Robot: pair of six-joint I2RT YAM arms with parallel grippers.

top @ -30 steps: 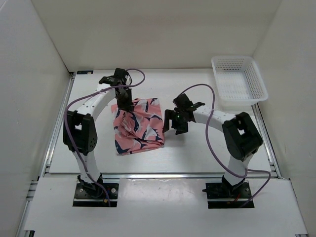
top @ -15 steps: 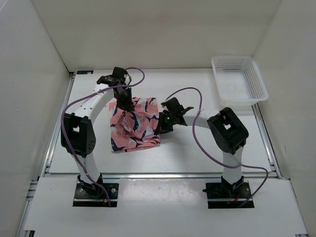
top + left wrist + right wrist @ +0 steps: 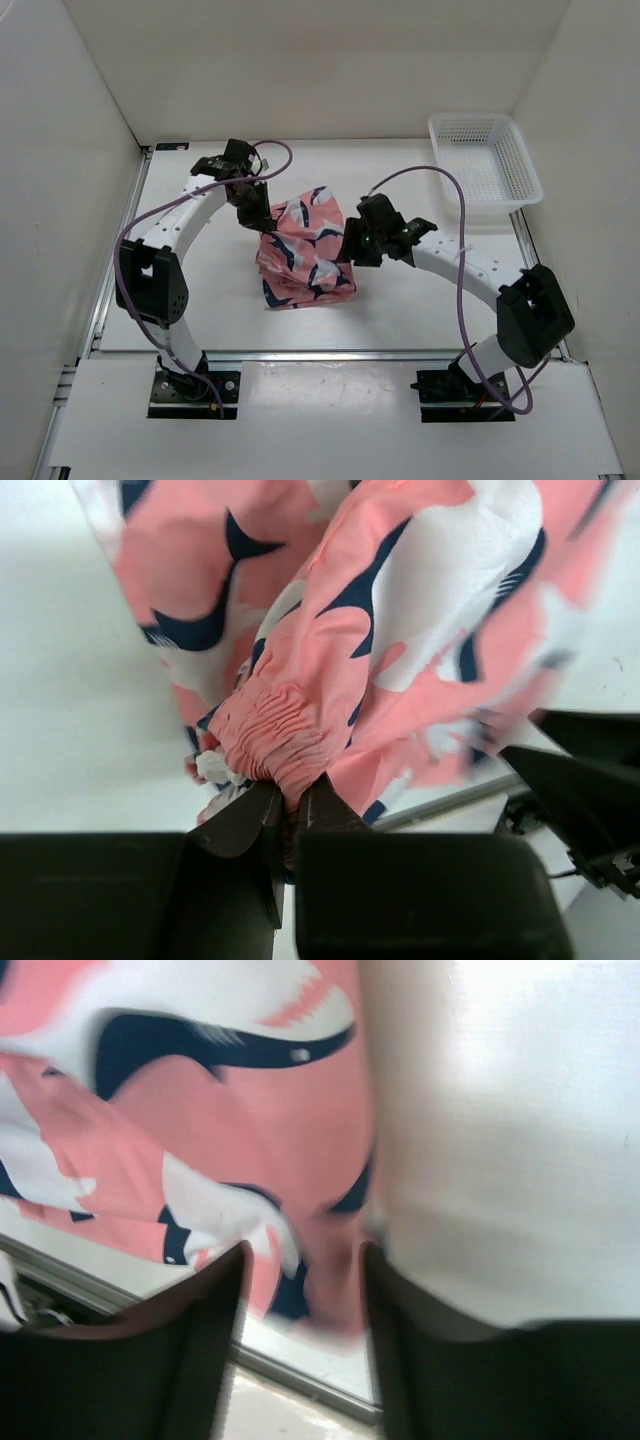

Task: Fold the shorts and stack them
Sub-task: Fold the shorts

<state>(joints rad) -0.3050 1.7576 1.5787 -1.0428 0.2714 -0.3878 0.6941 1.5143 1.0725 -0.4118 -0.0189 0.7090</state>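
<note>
**Shorts pulled toward mid-table, fold barely begun**

The shorts point(image 3: 305, 255), a soft, crumpled salmon bundle printed with navy and white sharks, are seen shifted rightward on the table point(image 3: 420, 300) since half a second ago. The gathered elastic waistband point(image 3: 270, 735) is clenched in the left gripper point(image 3: 256, 212). An edge lies between the right gripper's point(image 3: 357, 245) fingers, but whether it is clamped cannot be told.

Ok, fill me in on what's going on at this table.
Both arms are working on the shorts, which are bunched up mid-table and not yet folded. The left gripper is clamped on the gathered waistband at the cloth's far left corner. The right gripper is at the shorts' right edge with fabric between its fingers, but the blurred wrist view does not show whether it is pinching. The white mesh basket stands apart at the far right corner.
</note>
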